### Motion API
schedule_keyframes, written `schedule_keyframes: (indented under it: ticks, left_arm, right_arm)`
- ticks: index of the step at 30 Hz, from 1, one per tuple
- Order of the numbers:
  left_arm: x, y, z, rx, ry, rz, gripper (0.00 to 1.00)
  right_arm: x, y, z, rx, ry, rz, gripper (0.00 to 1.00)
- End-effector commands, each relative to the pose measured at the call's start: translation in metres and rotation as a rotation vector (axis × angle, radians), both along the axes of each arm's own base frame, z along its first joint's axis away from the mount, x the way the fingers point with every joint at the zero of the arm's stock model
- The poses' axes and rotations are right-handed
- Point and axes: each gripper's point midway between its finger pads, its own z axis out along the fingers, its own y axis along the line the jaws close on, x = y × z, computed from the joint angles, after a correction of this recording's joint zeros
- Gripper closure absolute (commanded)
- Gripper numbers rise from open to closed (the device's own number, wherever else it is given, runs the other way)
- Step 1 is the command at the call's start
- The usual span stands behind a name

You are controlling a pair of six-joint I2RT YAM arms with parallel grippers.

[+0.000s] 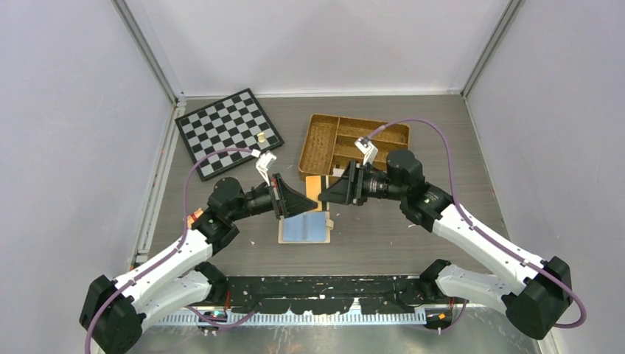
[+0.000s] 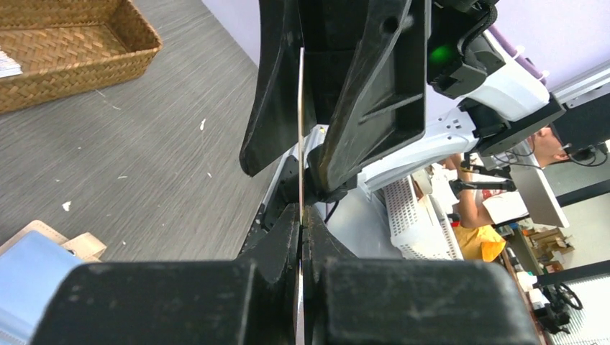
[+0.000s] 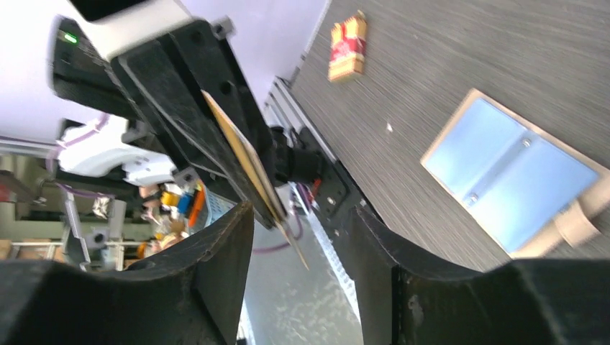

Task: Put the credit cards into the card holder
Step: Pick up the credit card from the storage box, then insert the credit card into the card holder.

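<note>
**Left wrist cam: thin edge pinched, tip to tip**

One orange-tan credit card [image 3: 244,154] is clamped edge-on in the left jaws, held up off the surface [image 1: 413,228]. The right jaws are spread wide on either side of it. The card holder [image 1: 304,227] is laid open on the surface just below, pale blue sleeves up.

Desk [image 1: 413,236]: grey wood-grain top with a few white specks. Pale lilac wall panels close it in, at 9 o'clock [image 1: 66,147], 12 o'clock [image 1: 317,44] and 3 o'clock [image 1: 560,133]. Metal posts stand at the far corners, about 11 o'clock [image 1: 147,48] and 1 o'clock [image 1: 490,46]. Light is even, shadows soft. Left wrist view, beyond the desk edge: a brighter room, a person in a yellow shirt [image 2: 480,241], a dark screen [image 2: 586,126].
</note>
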Motion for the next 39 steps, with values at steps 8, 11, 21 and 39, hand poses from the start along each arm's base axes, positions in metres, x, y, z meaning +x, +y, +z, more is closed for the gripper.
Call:
schedule_keyframes:
  ticks: [8,11,21,39]
  left_arm:
    - [0.001,-0.003,0.012,-0.062,-0.001,0.000,1.00]
    - [0.018,0.003,-0.015,0.068,0.081,0.104,0.60]
    - [0.038,0.077,-0.155,0.593,0.418,0.393,0.18]
    - [0.046,0.102,-0.219,0.833,0.455,0.436,0.32]
  right_arm:
    - [0.003,0.016,0.057,0.204,-0.075,0.034,0.95]
    - [0.013,0.011,0.033,0.131,-0.036,-0.044,1.00]
    - [0.020,0.021,-0.093,-0.097,0.135,-0.167,1.00]
    - [0.028,0.049,-0.182,-0.180,0.298,-0.159,0.99]
